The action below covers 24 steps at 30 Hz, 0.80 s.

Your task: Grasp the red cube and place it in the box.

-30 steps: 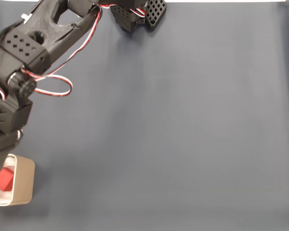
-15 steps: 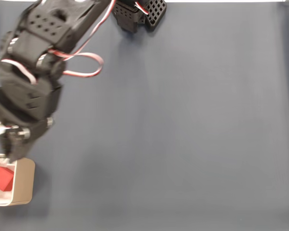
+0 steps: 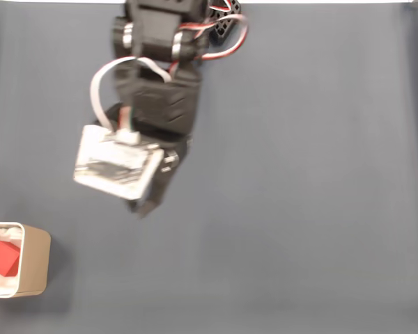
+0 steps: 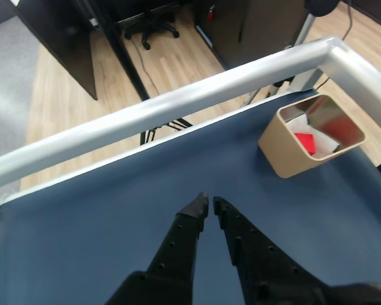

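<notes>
The red cube (image 3: 1,259) lies inside the beige box (image 3: 36,263) at the lower left corner of the fixed view. The other view has the box (image 4: 280,149) at the upper right with the cube (image 4: 305,143) on its white floor. My gripper (image 3: 143,206) hangs over the mat up and to the right of the box, well apart from it. Seen from the other view, the gripper (image 4: 210,204) is shut: its two black fingers meet at the tips with nothing between them, pointing toward the table's far edge, left of the box.
The table is covered by a dark blue-grey mat (image 3: 299,195). The arm's base (image 3: 195,17) sits at the top edge of the fixed view. A silver rail (image 4: 178,98) borders the table's far side and right side, with wooden floor beyond.
The arm has swung away from the box, up and to the right toward the middle of the mat. The red cube has stayed in the box.
</notes>
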{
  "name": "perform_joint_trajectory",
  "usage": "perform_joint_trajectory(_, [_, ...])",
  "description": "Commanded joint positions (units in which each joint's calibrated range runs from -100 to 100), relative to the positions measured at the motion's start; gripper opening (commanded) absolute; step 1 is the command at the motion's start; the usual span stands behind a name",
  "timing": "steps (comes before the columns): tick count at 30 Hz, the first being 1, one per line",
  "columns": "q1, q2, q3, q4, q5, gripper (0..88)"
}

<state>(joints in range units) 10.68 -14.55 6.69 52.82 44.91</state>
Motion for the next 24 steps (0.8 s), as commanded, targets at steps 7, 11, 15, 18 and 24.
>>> perform_joint_trajectory(7, [-6.1, -16.0, 20.0, -5.5, 1.0, 0.0])
perform_joint_trajectory(11, [-6.9, -21.8, 29.3, -7.7, 1.7, 0.0])
perform_joint_trajectory(15, [-7.3, -27.5, 38.3, -10.1, 2.6, 0.0])
perform_joint_trajectory(18, [-7.3, -31.5, 45.2, -12.7, 3.3, 0.0])
perform_joint_trajectory(24, [-7.8, -39.6, 58.5, -15.1, 4.3, 0.0])
